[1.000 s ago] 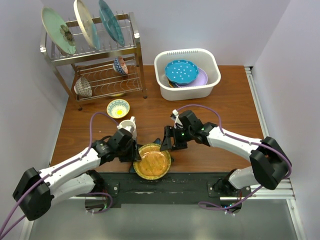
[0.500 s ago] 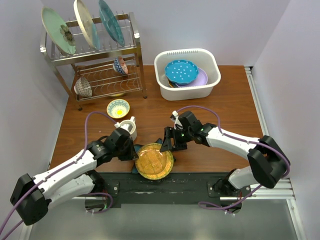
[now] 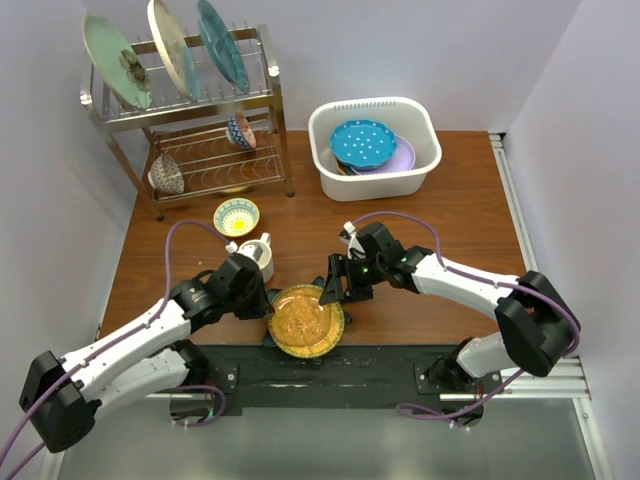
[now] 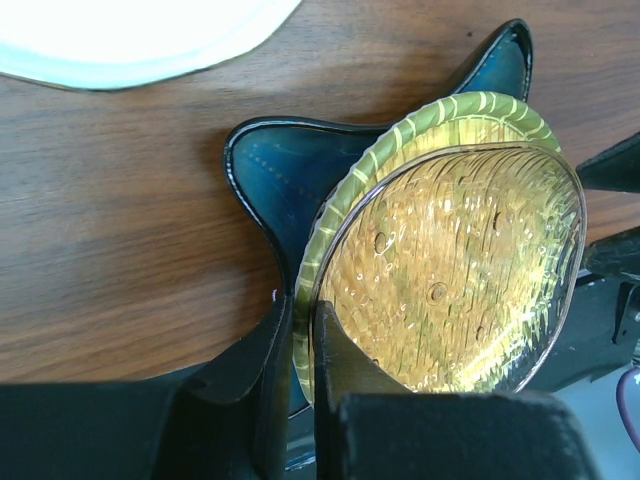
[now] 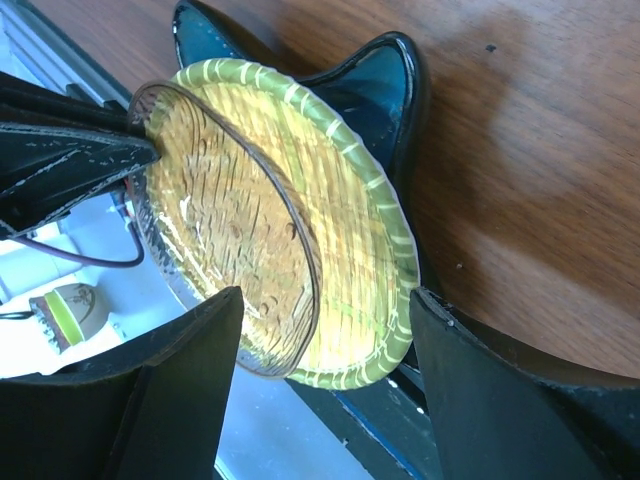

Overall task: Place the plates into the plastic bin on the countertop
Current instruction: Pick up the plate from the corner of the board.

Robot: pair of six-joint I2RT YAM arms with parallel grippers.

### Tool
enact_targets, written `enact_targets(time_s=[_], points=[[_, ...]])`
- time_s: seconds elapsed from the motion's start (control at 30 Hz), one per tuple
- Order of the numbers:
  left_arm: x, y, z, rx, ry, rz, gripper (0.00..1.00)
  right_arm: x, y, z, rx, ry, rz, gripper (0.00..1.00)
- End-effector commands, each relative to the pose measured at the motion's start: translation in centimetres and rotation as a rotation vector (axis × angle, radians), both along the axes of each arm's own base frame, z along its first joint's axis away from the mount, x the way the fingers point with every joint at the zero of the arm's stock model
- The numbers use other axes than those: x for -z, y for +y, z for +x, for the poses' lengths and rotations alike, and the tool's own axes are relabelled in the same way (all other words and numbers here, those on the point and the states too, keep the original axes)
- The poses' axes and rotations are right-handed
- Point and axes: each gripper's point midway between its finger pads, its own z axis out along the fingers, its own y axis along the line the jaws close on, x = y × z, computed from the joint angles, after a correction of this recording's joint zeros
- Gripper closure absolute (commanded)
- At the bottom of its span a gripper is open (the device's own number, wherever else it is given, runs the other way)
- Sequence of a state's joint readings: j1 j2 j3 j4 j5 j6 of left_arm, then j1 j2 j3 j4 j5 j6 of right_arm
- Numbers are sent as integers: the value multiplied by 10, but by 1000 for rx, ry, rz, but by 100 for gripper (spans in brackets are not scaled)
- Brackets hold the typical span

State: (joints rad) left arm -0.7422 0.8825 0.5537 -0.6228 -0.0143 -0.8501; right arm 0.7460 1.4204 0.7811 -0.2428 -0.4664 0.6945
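Nearest the arms, the amber plate (image 3: 303, 320) tops a striped plate (image 4: 345, 190) and star-shaped plate (image 4: 270, 170) at the countertop's (image 3: 450, 200) front edge. The left gripper (image 4: 300, 310) pinches the amber plate's rim; the right gripper (image 5: 320, 295) straddles the stack, spread wide. The plastic bin (image 3: 372, 101) sits well apart.

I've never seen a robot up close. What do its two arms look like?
The left arm and right arm have smooth white shells with bulky black joints. A thin purple cable loops along each. The left pincer and right pincer are black, each with two fingers.
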Motion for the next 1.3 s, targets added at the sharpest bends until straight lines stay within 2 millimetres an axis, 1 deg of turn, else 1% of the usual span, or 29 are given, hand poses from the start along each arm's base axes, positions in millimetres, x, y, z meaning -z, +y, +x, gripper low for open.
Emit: enact_targets(time_s=[0.0, 0.1, 0.23, 0.33, 0.37, 0.43, 0.47, 0.57, 0.83, 0.87, 1.1, 1.13, 1.2, 1.23, 1.27], points=[[-16, 3, 11, -31, -60, 13, 100, -15, 10, 0, -24, -18, 67, 30], [-14, 6, 10, -40, -55, 27, 100, -17, 10, 0, -21, -20, 72, 32], [-10, 11, 9, -55, -45, 49, 100, -25, 12, 0, -18, -36, 93, 33], [-10, 11, 9, -58, -42, 47, 100, -26, 12, -1, -27, -32, 102, 35], [-9, 10, 9, -59, -41, 42, 100, -24, 12, -3, -30, -20, 107, 38], [-9, 10, 9, -58, -40, 41, 100, -26, 18, -5, -39, -9, 145, 42], [-9, 10, 9, -57, -40, 41, 100, -22, 17, -7, -38, 6, 147, 46], [-10, 9, 9, -59, -44, 34, 100, -20, 22, -11, -53, 31, 177, 48], [-10, 6, 9, -48, -43, 22, 100, -10, 29, -17, -83, 62, 169, 53], [-10, 6, 10, -50, -42, 21, 100, -10, 31, -17, -87, 60, 172, 55], [-14, 3, 11, -47, -53, 6, 100, 4, 37, -22, -101, 92, 135, 69], [-14, 3, 11, -44, -54, 7, 100, 5, 37, -21, -96, 91, 130, 77], [-13, 4, 11, -47, -52, 10, 100, 5, 37, -20, -95, 88, 128, 83], [-13, 4, 11, -47, -52, 10, 100, 5, 38, -18, -92, 80, 125, 88], [-13, 5, 11, -48, -55, 13, 100, 4, 38, -17, -88, 77, 122, 90]])
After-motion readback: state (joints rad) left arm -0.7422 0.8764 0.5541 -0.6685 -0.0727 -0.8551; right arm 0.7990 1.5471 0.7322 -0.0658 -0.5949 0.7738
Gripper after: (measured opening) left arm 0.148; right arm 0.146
